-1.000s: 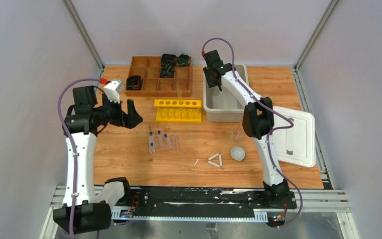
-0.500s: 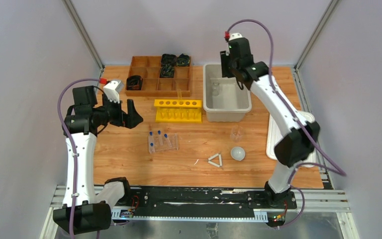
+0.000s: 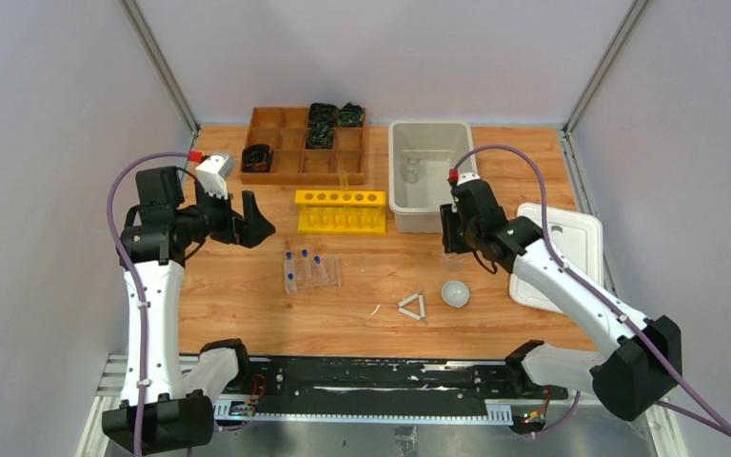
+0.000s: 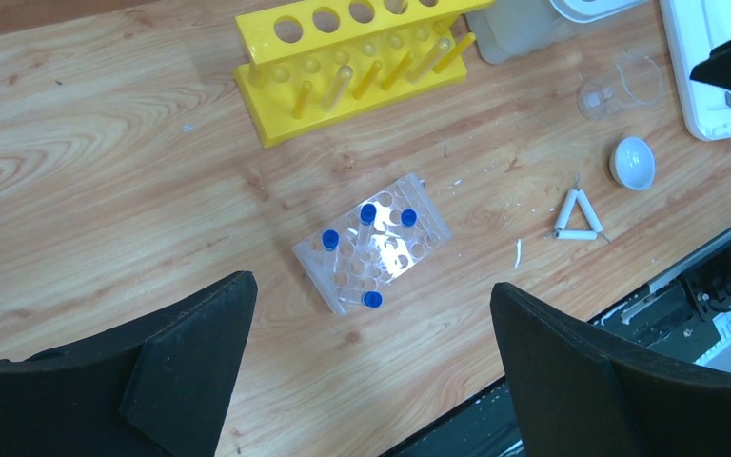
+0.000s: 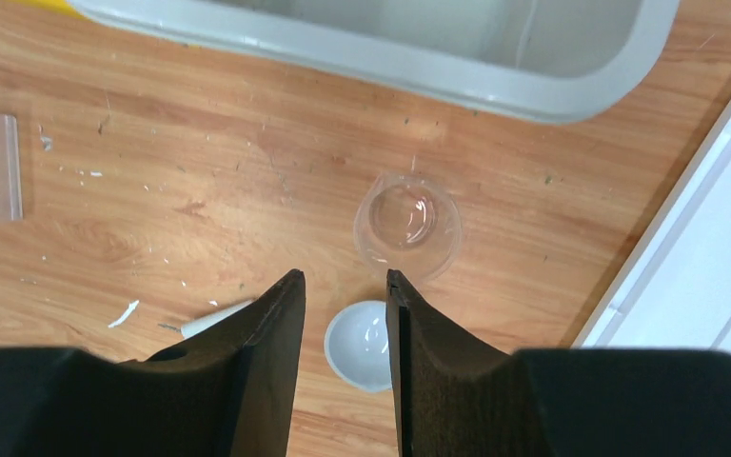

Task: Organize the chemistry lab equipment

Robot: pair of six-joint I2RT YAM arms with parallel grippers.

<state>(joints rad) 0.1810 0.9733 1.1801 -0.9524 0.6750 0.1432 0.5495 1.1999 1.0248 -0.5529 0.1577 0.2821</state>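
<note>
Right gripper hangs slightly parted, empty, above the glass vessel and white dish; left gripper gapes wide, empty, above the blue-capped tubes at left.

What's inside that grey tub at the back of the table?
One small clear glass vessel sits in the grey tub, toward its left side. The right arm covers the near right corner, so anything there is hidden.

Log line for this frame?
left tool: open, empty, above clear rack | right tool: open, empty, above dish, beside beaker | vessel: in bin
</note>
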